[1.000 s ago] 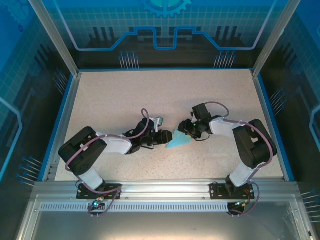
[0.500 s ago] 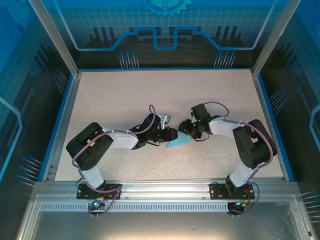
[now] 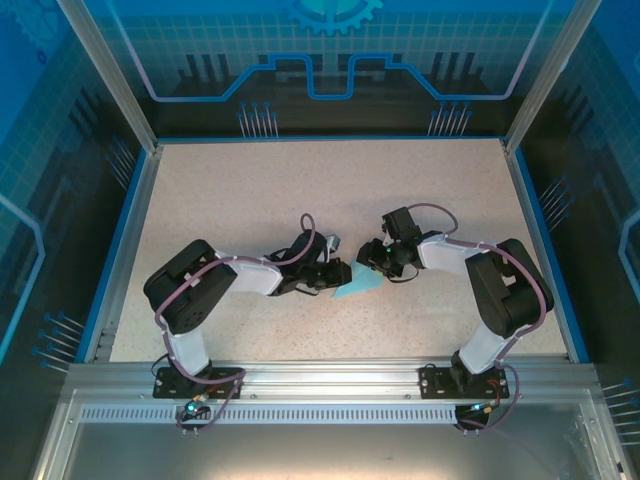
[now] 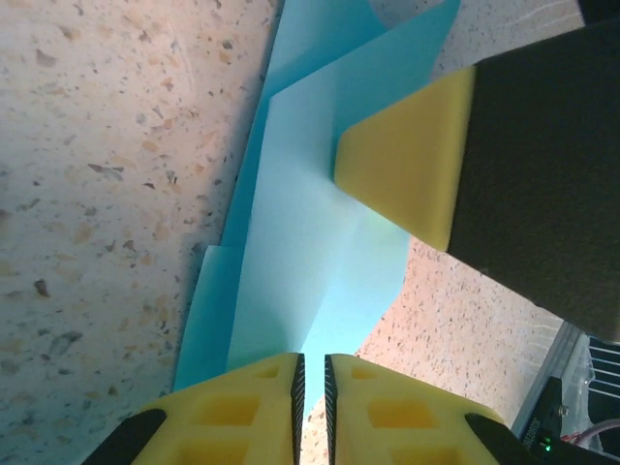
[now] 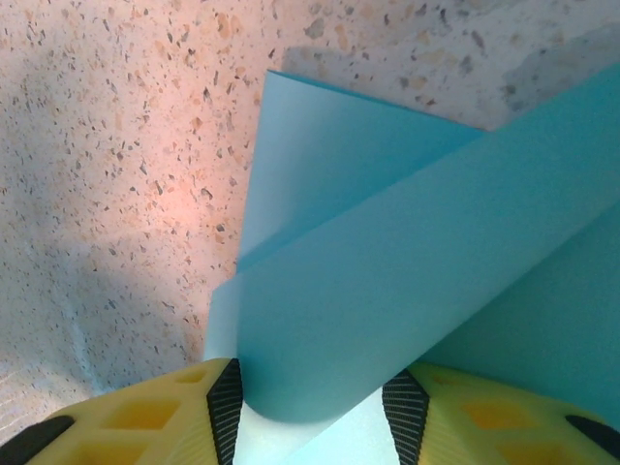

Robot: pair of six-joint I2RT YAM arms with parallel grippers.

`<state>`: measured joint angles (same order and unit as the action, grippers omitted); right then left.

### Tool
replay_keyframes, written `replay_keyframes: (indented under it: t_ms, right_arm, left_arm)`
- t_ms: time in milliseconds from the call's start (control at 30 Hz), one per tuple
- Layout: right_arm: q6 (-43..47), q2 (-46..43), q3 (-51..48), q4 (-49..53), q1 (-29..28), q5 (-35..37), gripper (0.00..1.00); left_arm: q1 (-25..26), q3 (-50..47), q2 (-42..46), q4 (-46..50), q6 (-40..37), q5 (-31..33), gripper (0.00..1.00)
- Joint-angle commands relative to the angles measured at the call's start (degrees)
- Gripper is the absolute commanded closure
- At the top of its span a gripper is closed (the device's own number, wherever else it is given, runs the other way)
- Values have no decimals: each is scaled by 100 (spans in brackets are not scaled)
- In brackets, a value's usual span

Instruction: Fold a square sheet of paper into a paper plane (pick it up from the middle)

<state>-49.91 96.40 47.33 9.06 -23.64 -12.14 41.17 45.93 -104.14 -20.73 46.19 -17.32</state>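
The square sheet of paper [image 3: 358,284] is light blue and folded into a pointed wedge. It lies mid-table between my two grippers. My left gripper [image 3: 337,274] is at its left end. In the left wrist view the left gripper [image 4: 312,383] is down to a thin slit, with the edge of the paper [image 4: 310,252] running into it. My right gripper [image 3: 373,262] is at the upper right end. In the right wrist view the right gripper [image 5: 310,407] stands wide, with a curled fold of the paper [image 5: 387,271] spanning from pad to pad. One right fingertip [image 4: 407,165] rests on the sheet.
The speckled tabletop [image 3: 300,190] is bordered by a blue rim [image 3: 128,250]. An aluminium rail [image 3: 320,376] carries both arm bases at the near edge. Glass walls and metal posts [image 3: 110,80] enclose the back and sides.
My left arm has reached to the right, up to the paper, and its jaws have narrowed to a slit. The right gripper has barely moved and is still open around the fold.
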Motion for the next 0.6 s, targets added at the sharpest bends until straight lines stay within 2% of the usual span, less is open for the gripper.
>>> replay_keyframes:
  t_ms: [0,567]
  right_arm:
    - [24,278,-184,700,-44,432,53]
    - [18,336,-189,865,-42,653,61]
  left_arm:
    - [19,170,-102,253,-118,115,82]
    - [5,313,-248,491,-120,25,84]
